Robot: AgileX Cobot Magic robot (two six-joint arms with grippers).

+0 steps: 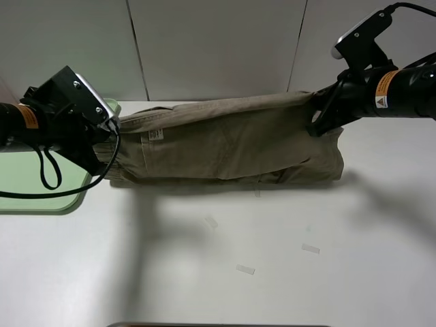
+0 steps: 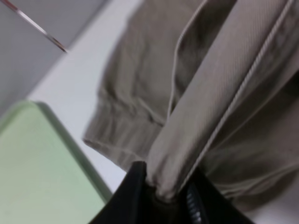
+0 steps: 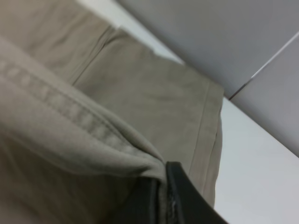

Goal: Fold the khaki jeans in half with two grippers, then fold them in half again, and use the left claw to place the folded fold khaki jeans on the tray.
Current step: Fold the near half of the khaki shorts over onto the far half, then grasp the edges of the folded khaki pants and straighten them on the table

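Fold one looks underway, left gripper [image 1: 111, 128] and right gripper [image 1: 319, 112] both clamp raised edge of khaki jeans [image 1: 231, 144]; next likely needs synced carry-over, level lay-down.

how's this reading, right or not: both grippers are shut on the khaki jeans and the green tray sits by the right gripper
Not quite. The left gripper and right gripper are both shut on the khaki jeans, but the tray sits by the left one, not the right; the exterior high view shows it.
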